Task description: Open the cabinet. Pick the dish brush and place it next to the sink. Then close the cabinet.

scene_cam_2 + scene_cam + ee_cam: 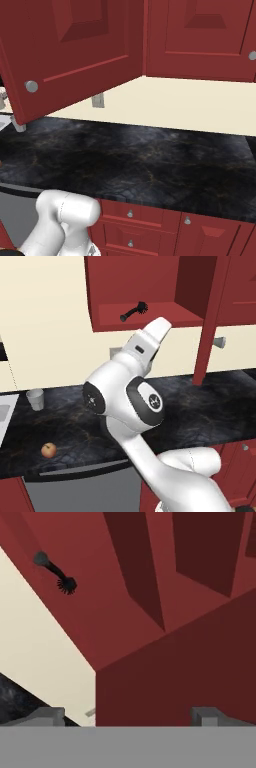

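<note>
Left base view: cabinet (145,291) is standing open, door (210,321) swung out to the right w/ its edge facing the camera, round grey knob (219,342) poking out beside it. Dish brush (134,311) is lying on the cabinet's bottom shelf, bristly head to the right, handle pointing left-front, nothing touching it. Arm (135,401) is rising from lower right, its hand end reaching up just below the shelf front; gripper itself is visible at the top of the arm here. Dark marble table (200,406) is running across below. A small translucent cup (35,399) is sitting on the table at left, an apple (48,450) nearer the front edge. Sink (6,412) rim is showing at far left, cup just beside it.

Right base view: open door (75,50) is hanging out over the table (150,155), knob (31,86) at its lower left. Neighbouring red wall cabinet (200,35) is shut. Low red cabinets (150,225) are sitting under the table.

Hand view: camera is looking up into the red cabinet interior (150,587). Dish brush (55,572) is showing small at upper left, well apart from the gripper (128,717). Fingertips (47,716) are sitting wide apart at the bottom w/ nothing between them, so gripper is released, holding nothing.
</note>
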Motion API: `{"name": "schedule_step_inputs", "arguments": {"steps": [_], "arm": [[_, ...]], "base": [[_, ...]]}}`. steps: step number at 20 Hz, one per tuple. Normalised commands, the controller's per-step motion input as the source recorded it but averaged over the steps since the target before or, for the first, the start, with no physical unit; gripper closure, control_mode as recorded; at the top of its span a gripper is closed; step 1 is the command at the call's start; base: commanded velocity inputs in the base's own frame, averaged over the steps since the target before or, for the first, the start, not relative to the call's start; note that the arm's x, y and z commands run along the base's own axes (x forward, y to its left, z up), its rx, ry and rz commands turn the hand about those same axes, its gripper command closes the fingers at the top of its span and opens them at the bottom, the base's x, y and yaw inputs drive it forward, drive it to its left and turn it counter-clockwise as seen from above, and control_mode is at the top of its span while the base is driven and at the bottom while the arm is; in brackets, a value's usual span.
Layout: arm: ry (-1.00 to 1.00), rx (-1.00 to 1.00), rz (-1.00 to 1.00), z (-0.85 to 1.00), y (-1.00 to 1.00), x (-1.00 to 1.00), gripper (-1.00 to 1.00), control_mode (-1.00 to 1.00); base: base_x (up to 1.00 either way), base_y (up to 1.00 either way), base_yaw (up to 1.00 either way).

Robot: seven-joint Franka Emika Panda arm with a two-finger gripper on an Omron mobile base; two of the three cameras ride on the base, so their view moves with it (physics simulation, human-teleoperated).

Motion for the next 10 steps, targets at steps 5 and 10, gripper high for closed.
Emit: {"name": "schedule_step_inputs", "arguments": {"steps": [5, 10], "arm": [[0.0, -0.02, -0.12, 0.0, -0.36, 0.01, -1.0, -1.0], [0.08, -0.05, -0.28, 0.0, -0.03, 0.38, -1.0, -1.0]], "base": [[0.0, 0.0, 0.0], [0.0, 0.0, 0.0]]}}
